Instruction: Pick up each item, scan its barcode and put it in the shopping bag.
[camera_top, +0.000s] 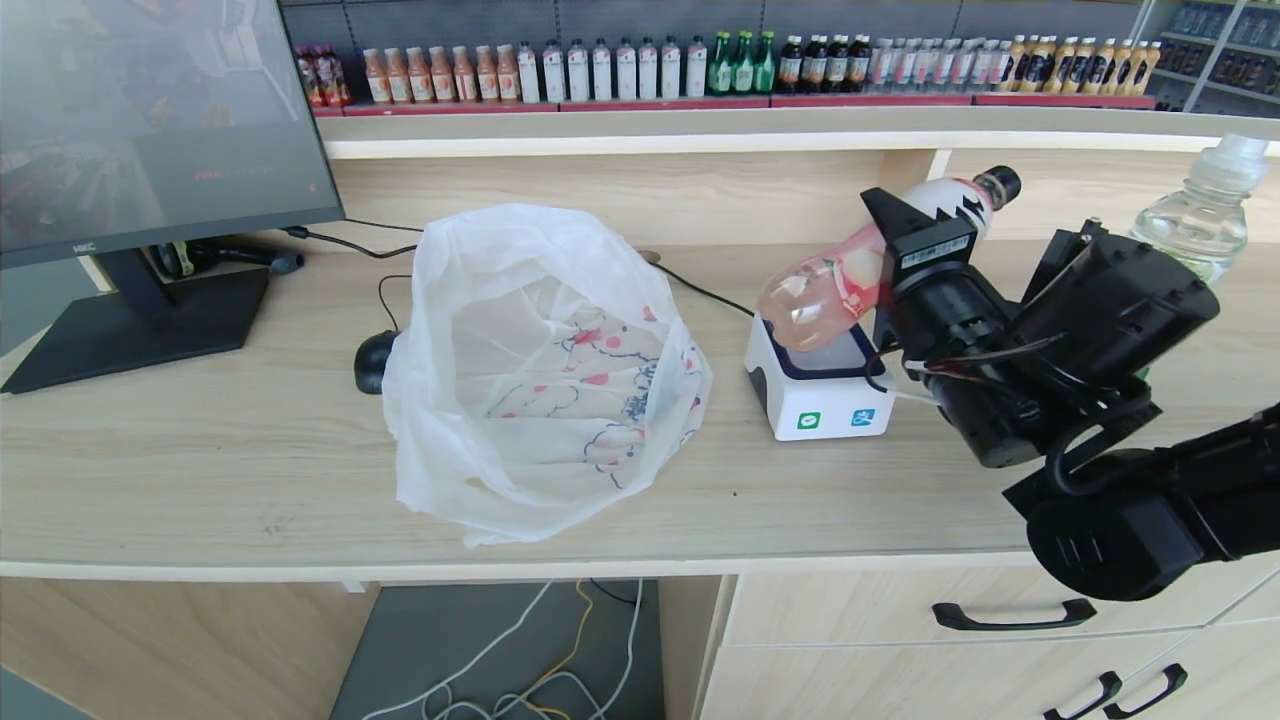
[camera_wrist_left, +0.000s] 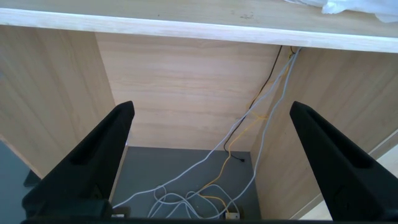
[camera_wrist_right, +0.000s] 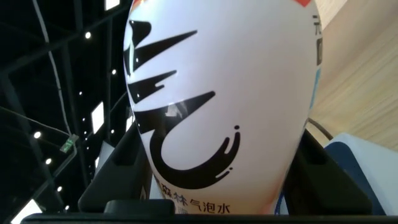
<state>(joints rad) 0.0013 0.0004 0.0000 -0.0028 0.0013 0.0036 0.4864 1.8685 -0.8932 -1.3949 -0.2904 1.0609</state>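
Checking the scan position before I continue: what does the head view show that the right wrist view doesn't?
Head only: the bottle tilted over the scanner, with the open shopping bag beside it on the counter. Right wrist only: the swirl and small print on the bottle's white label. Both: the right gripper shut on the bottle.

Print I can make out from here, some of it legible enough to quote

Over the scanner, the bottle wears a white label with black brush strokes and a row of black characters. I see one green and one blue square sign on the scanner's front. Far left of the scanner, the monitor bezel bears a small logo.
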